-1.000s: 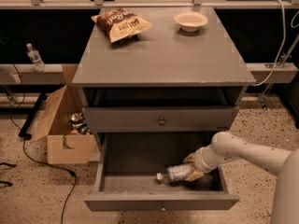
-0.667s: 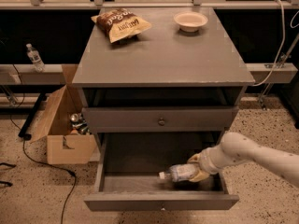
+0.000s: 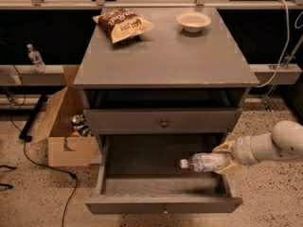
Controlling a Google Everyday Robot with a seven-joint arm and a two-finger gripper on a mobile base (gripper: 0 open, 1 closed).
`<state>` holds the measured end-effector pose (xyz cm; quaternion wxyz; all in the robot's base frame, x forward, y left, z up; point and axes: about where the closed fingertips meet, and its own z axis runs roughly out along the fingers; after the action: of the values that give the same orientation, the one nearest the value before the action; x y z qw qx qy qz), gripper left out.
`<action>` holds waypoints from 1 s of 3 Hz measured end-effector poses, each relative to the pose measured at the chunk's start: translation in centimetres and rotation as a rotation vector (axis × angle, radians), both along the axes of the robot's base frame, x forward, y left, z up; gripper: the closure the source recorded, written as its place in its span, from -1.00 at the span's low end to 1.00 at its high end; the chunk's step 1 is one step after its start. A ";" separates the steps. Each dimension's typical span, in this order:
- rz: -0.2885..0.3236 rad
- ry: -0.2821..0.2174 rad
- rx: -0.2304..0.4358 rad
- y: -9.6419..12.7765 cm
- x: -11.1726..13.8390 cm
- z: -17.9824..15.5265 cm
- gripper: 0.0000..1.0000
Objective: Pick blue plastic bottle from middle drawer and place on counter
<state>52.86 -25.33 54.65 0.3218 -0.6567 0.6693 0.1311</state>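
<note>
The blue plastic bottle (image 3: 204,161) lies on its side, white cap pointing left, held just above the right part of the open middle drawer (image 3: 161,205). My gripper (image 3: 223,159) comes in from the right on a white arm and is shut on the bottle's rear end, one yellowish finger above and one below. The counter (image 3: 165,56) is the grey cabinet top above.
A chip bag (image 3: 123,25) and a white bowl (image 3: 193,21) sit at the back of the counter. The closed upper drawer with its round knob (image 3: 164,123) is just above. An open cardboard box (image 3: 66,126) stands on the floor to the left, with cables nearby.
The gripper has lifted the bottle off the drawer floor and drawn it up and to the right; the arm has pulled back toward the right.
</note>
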 end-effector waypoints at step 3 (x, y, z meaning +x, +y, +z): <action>-0.027 -0.156 -0.028 -2.9 2.3 11.2 1.00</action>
<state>55.12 -28.23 65.88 0.3654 -0.6602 0.6528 0.0661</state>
